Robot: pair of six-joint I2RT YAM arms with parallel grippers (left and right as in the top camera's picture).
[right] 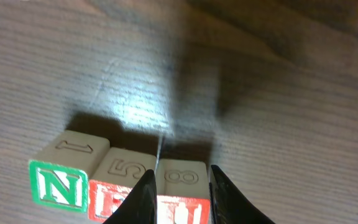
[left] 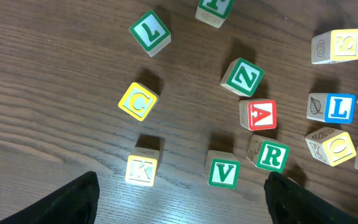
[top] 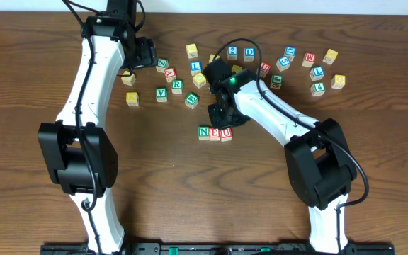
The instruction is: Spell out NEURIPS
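Three cubes stand in a row at the table's middle: green N (top: 204, 132), red E (top: 214, 132), red U (top: 226, 132). In the right wrist view they are N (right: 58, 183), E (right: 114, 186) and U (right: 180, 183), with embossed digits on their sides. My right gripper (right: 180, 202) (top: 227, 122) is down over the row's right end, its fingers tight against both sides of the U cube. A green R cube (left: 271, 155) (top: 177, 86) lies in the far scatter. My left gripper (left: 180, 196) (top: 142, 53) is open and empty above that scatter.
Loose cubes lie under the left gripper: green L (left: 149, 31), yellow C (left: 138, 101), yellow K (left: 142, 169), green V (left: 223, 172), red A (left: 258, 115), blue L (left: 339, 107). Several more cubes sit at the far right (top: 310, 67).
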